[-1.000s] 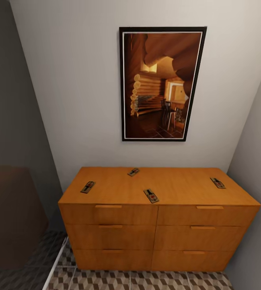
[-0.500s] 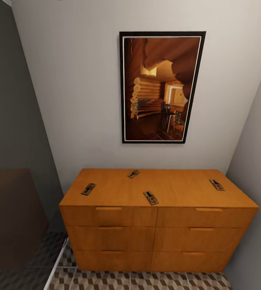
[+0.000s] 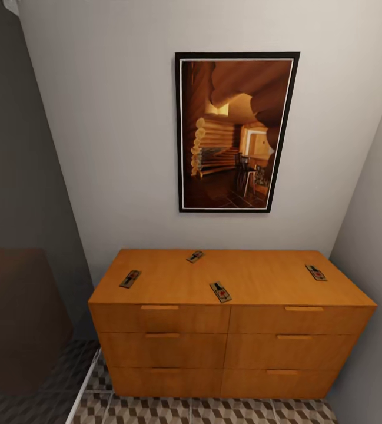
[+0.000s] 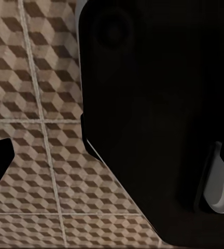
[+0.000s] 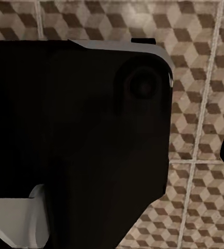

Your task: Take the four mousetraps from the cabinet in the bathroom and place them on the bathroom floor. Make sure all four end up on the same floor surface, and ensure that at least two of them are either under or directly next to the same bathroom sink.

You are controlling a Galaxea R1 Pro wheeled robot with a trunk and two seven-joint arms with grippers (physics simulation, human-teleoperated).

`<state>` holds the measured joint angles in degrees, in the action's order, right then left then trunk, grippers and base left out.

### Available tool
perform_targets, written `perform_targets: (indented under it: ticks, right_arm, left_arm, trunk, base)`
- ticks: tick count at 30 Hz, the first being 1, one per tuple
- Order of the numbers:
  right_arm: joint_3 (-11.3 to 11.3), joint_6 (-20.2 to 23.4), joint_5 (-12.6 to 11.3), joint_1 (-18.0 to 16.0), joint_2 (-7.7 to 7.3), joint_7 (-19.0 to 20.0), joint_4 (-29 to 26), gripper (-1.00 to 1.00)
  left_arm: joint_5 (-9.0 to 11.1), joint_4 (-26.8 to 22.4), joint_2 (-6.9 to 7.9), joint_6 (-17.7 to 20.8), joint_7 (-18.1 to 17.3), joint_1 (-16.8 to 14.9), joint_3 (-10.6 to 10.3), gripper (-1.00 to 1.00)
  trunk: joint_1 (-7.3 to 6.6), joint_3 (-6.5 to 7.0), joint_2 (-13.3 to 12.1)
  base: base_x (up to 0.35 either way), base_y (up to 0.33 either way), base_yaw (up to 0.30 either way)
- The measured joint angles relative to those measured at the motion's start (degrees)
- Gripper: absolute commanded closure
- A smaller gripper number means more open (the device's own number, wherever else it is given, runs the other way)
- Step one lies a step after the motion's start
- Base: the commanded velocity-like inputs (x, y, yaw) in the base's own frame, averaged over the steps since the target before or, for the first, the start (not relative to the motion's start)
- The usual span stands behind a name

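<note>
Mousetraps, four of them, lie flat on the cabinet (image 3: 232,330) top, well apart from each other: one near the left edge (image 3: 130,278), one toward the back (image 3: 195,257), one close to the front edge near the middle (image 3: 220,291), and one near the right end (image 3: 316,272). The cabinet stands against a pale wall under a framed picture (image 3: 236,132) of a log interior, its drawers all closed. The bathroom floor (image 3: 202,410) with its cube-patterned tiles runs in front of it. Both wrist views look down on those tiles past dark robot bodywork; whether either hand is open or closed I cannot tell.
</note>
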<state>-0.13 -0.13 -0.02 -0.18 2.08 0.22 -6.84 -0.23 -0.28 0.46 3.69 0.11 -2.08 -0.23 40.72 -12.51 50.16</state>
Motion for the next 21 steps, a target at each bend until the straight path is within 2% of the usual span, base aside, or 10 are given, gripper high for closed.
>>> perform_targets:
  ticks: [11, 18, 21]
  right_arm:
    - [0.4, 1.5, 0.0, 0.0, 0.20, 0.0, -7.4, -1.00]
    - [0.5, 6.9, 0.0, 0.0, 0.51, 0.0, -13.6, -1.00]
    - [0.6, 11.6, 0.1, 0.1, 0.87, 0.0, -19.6, -1.00]
  left_arm:
    - [0.0, -2.6, 0.20, 5.2, -0.1, -1.6, 0.0, -1.00]
    - [0.1, -8.0, 0.43, 10.1, -0.2, -1.8, -0.1, -1.00]
    - [0.1, -13.9, 0.51, 13.8, -0.2, -1.9, -0.2, -1.00]
  trunk:
    - [-2.42, 1.98, -4.4]
    - [-3.96, 3.24, -7.2]
    - [-4.62, 3.79, -8.4]
  base:
    - [0.000, 0.000, 0.000]
    - [0.000, 0.000, 0.000]
    - [0.000, 0.000, 0.000]
